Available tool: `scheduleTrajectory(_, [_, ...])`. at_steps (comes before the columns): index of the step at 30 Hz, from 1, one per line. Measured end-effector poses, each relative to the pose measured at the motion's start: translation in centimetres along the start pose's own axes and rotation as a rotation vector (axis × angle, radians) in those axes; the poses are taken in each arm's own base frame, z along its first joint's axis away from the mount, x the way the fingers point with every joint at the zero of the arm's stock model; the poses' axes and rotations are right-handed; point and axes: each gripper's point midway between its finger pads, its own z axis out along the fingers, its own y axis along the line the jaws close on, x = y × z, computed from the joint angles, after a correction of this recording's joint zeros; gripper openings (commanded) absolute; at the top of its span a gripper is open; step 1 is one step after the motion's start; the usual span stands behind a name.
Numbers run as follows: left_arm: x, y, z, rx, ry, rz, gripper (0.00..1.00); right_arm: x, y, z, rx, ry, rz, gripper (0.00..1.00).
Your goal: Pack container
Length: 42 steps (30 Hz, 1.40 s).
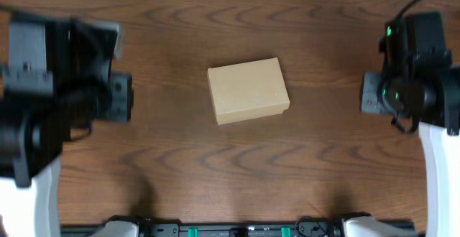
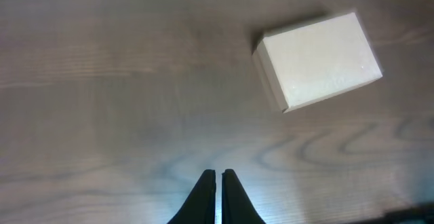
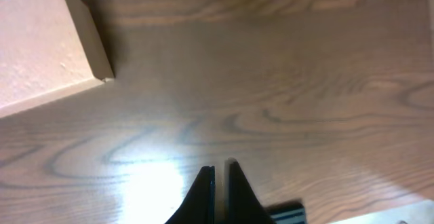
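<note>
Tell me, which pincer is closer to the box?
Right, but only just. The right pincer is to the right of the box; the left pincer is to its left, slightly farther.

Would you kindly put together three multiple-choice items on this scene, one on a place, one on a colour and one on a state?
1. Where on the table is the container?
A. at the far edge
B. near the middle
C. at the near edge
2. What colour is the container?
A. white
B. blue
C. tan-brown
3. How is its lid?
A. shut flat
B. standing open
C. torn off
Answers: 1 B, bare wood shows on every side of it; 2 C, it is plain tan cardboard in the overhead view; 3 A, its top is flat and no inside shows.
</note>
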Motion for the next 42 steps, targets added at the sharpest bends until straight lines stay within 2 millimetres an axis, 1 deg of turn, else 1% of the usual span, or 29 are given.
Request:
scheduleTrajectory(3, [4.1, 0.2, 0.1, -0.007, 0.049, -0.039, 0.06, 2.1, -0.2, 0.5, -0.014, -0.001, 0.015, 0.01])
scheduleTrajectory(5, [6.2, 0.3, -0.1, -0.01, 0.054, -0.059, 0.06, 3.7, -0.3, 0.6, -0.029, -0.005, 0.023, 0.01])
scheduleTrajectory(7, [8.2, 0.3, -0.9, -0.013, 0.03, -0.076, 0.06, 5.2, -0.3, 0.6, -0.049, -0.009, 0.031, 0.02])
scheduleTrajectory(10, [10.6, 0.4, -2.4, -0.022, -0.034, -0.097, 0.06, 7.2, -0.1, 0.8, -0.084, -0.014, 0.04, 0.03])
scheduleTrajectory(12, [12.0, 0.5, -3.1, -0.023, -0.074, -0.112, 0.06, 8.6, 0.1, 1.3, -0.103, 0.006, 0.041, 0.03])
scheduleTrajectory(14, [13.0, 0.6, -2.9, -0.025, -0.073, -0.129, 0.06, 9.7, 0.2, 2.1, -0.111, 0.035, 0.042, 0.04])
scheduleTrajectory(17, [14.6, 0.8, -0.8, -0.035, 0.012, -0.159, 0.06, 11.1, 0.5, 3.5, -0.109, 0.089, 0.05, 0.04])
scheduleTrajectory(18, [15.1, 0.9, 0.1, -0.039, 0.05, -0.168, 0.06, 11.3, 0.6, 3.9, -0.109, 0.102, 0.055, 0.08])
scheduleTrajectory(19, [15.6, 1.0, 1.0, -0.044, 0.091, -0.179, 0.06, 11.3, 0.8, 4.3, -0.109, 0.109, 0.059, 0.18])
scheduleTrajectory(20, [15.9, 1.1, 1.6, -0.048, 0.121, -0.185, 0.06, 11.3, 0.8, 4.5, -0.108, 0.113, 0.068, 0.24])
scheduleTrajectory(21, [16.2, 1.2, 2.2, -0.052, 0.146, -0.191, 0.06, 11.2, 0.8, 4.6, -0.105, 0.112, 0.072, 0.24])
scheduleTrajectory(22, [16.5, 1.3, 2.6, -0.06, 0.166, -0.195, 0.06, 11.1, 0.7, 4.7, -0.098, 0.107, 0.073, 0.27])
scheduleTrajectory(24, [16.5, 1.5, 3.1, -0.069, 0.169, -0.202, 0.06, 10.8, 0.5, 4.7, -0.085, 0.09, 0.082, 0.43])
scheduleTrajectory(25, [16.4, 1.6, 3.2, -0.075, 0.162, -0.204, 0.05, 10.6, 0.3, 4.7, -0.075, 0.081, 0.089, 0.44])
scheduleTrajectory(26, [16.0, 1.7, 3.2, -0.081, 0.147, -0.206, 0.13, 10.5, 0.1, 4.7, -0.065, 0.072, 0.087, 0.46])
scheduleTrajectory(27, [15.7, 1.9, 3.2, -0.091, 0.13, -0.205, 0.27, 10.2, 0.0, 4.7, -0.056, 0.062, 0.088, 0.52])
scheduleTrajectory(29, [15.1, 2.3, 3.2, -0.107, 0.102, -0.203, 0.62, 9.8, -0.2, 4.8, -0.042, 0.043, 0.097, 0.91])
scheduleTrajectory(30, [14.7, 2.5, 3.3, -0.118, 0.086, -0.206, 0.8, 9.6, -0.3, 4.8, -0.036, 0.032, 0.095, 0.99])
scheduleTrajectory(31, [14.6, 2.6, 3.3, -0.122, 0.078, -0.206, 0.9, 9.3, -0.4, 4.8, -0.032, 0.022, 0.096, 0.99])
scheduleTrajectory(34, [14.6, 2.8, 3.2, -0.138, 0.077, -0.208, 0.91, 9.0, -0.5, 4.8, -0.024, 0.008, 0.098, 0.99])
scheduleTrajectory(35, [14.7, 2.9, 3.2, -0.142, 0.08, -0.207, 0.97, 9.0, -0.5, 4.8, -0.022, 0.006, 0.098, 0.99])
scheduleTrajectory(36, [14.8, 2.9, 3.2, -0.144, 0.084, -0.206, 0.95, 9.0, -0.6, 4.8, -0.02, 0.006, 0.098, 0.99])
scheduleTrajectory(42, [14.9, 3.0, 3.2, -0.148, 0.091, -0.207, 0.95, 8.9, -0.6, 4.8, -0.016, 0.005, 0.098, 0.99])
